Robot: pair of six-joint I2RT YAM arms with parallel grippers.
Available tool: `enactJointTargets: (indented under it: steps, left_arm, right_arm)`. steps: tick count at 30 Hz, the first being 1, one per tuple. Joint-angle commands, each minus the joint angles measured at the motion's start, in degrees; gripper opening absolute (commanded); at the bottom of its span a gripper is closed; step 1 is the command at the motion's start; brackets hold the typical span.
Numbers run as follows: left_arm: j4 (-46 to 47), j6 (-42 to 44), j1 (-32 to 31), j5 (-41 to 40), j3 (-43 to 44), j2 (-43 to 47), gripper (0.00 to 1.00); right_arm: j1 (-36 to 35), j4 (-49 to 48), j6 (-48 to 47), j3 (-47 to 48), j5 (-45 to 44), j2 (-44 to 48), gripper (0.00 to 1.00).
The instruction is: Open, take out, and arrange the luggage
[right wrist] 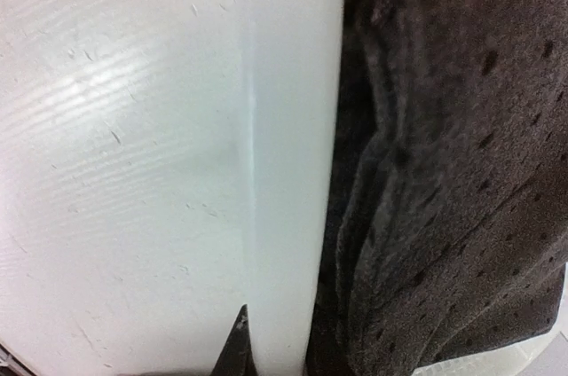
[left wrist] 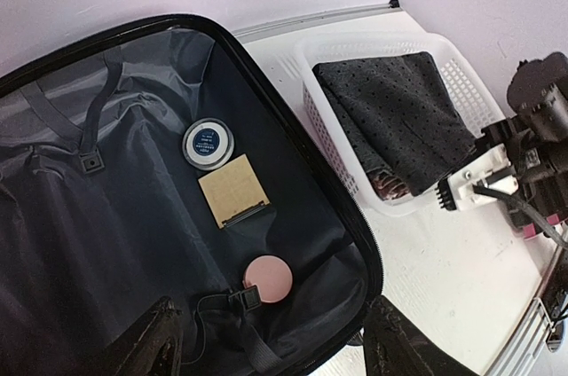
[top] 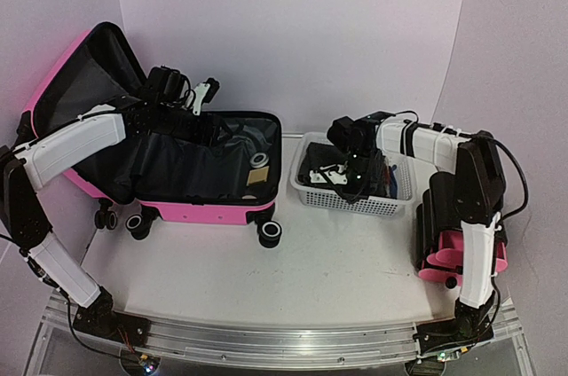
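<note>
The pink suitcase lies open at the left of the table, lid tipped back. My left gripper hangs over its black lining, jaws spread and holding nothing. Below it lie 1 round tin, 1 wooden square and 1 pink disc. Further right, my right gripper grips the front rim of the white basket, close to a dark dotted cloth. Its jaws are nearly shut, with the rim between them.
</note>
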State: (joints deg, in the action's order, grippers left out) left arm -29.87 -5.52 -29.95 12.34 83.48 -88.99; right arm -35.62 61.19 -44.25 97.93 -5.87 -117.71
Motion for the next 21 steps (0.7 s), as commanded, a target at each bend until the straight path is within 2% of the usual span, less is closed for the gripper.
enactJointTargets:
  steps: [1,5,14,19,21]
  left_arm:
    - [1.9,0.9,0.2,0.7,1.9,1.6,0.71]
    - [1.9,0.9,0.1,0.7,1.7,2.0,0.7]
    - [2.0,0.2,0.2,0.9,1.5,3.1,0.7]
    - [1.7,-0.1,0.1,1.4,1.4,3.4,0.71]
    - [1.7,-0.3,0.2,1.7,1.4,3.5,0.71]
  right_arm:
    - [4.9,0.3,-4.3,3.3,-0.4,-0.6,0.0]
    - [10.3,0.3,-7.1,5.5,2.5,-0.7,0.0]
    - [21.5,0.7,-23.6,12.1,7.9,-5.5,0.0]
    - [25.3,0.8,-28.3,15.0,9.7,-7.4,0.0]
    - [25.8,0.6,-31.0,14.7,9.6,-7.5,0.04]
